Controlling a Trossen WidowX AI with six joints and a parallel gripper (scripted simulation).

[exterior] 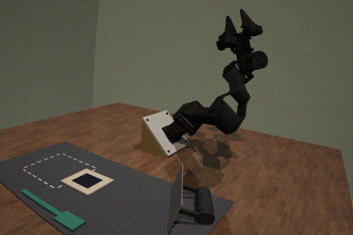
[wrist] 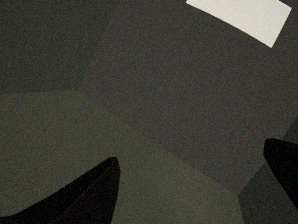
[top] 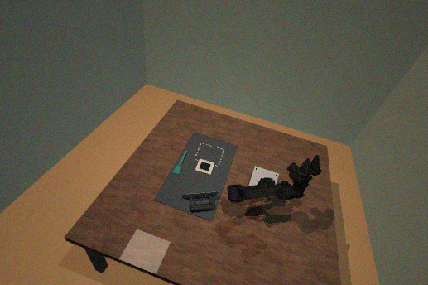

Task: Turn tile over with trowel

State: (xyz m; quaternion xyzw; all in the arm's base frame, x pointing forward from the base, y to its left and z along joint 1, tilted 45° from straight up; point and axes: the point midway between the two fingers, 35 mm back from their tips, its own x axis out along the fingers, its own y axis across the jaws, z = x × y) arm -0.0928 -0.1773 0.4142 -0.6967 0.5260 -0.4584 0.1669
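The tile (top: pixel 204 166) (exterior: pixel 107 180) lies flat on the dark grey mat (top: pixel 172 190) (exterior: pixel 132 208), cream with a dark square facing up. It overlaps the near edge of the dashed outline (top: pixel 202 143) (exterior: pixel 61 154), mostly outside it. The small teal trowel (top: pixel 177 169) (exterior: pixel 69 220) lies flat by the mat's long edge, beside the tile, its thin handle pointing toward the outline's side. My gripper (top: pixel 313 157) (exterior: pixel 235 13) (wrist: pixel 193 157) is open and empty, raised high and pointing up, far from tile and trowel.
A black tool (top: pixel 202 202) (exterior: pixel 204 205), with an upright thin plate and a bar handle, stands at the mat's near end. My arm's base is fixed to a tilted white plate (top: pixel 261 173) (exterior: pixel 156 124) on a wedge. A pale square (top: pixel 145 250) lies near the table's edge.
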